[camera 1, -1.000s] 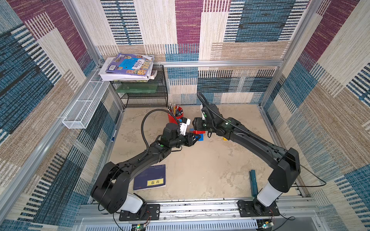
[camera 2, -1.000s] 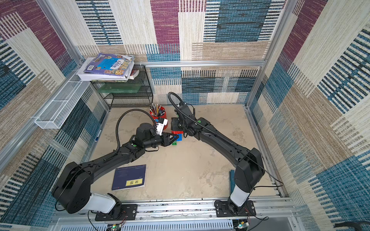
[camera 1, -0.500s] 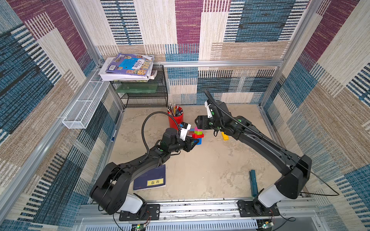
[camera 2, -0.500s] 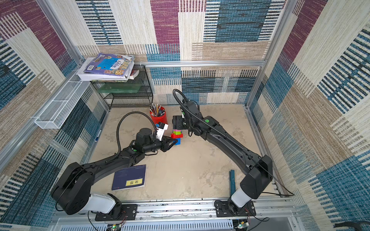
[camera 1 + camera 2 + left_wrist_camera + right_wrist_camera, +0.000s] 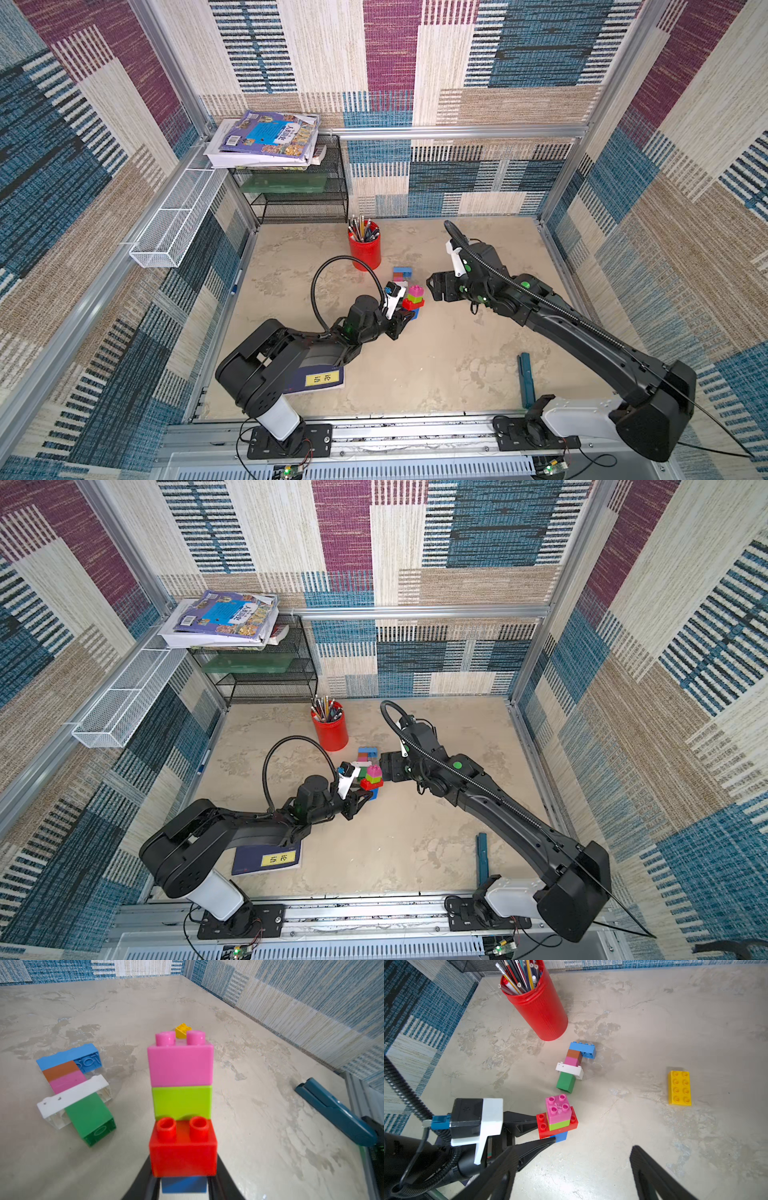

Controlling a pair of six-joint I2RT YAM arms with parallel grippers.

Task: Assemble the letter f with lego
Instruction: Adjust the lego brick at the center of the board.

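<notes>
Above the worktop (image 5: pixel 436 365), the right gripper (image 5: pixel 433 286) is hanging spread wide and empty near the left gripper (image 5: pixel 546 1130), which is clamping the base of an upright lego stack (image 5: pixel 557 1111). A flat brick assembly (image 5: pixel 571 1068) is lying near the red pencil cup (image 5: pixel 537 1007), a yellow brick (image 5: pixel 679 1087) sitting apart.

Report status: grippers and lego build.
Left gripper shut on standing stack. Right gripper open, empty. Second assembly lies flat near pencil cup; yellow brick loose. Nothing between stack and assembly.

Beige tabletop (image 5: pixel 457 374), lego (image 5: pixel 402 274), pencil cup (image 5: pixel 365 249), booklet (image 5: pixel 320 378)
</notes>
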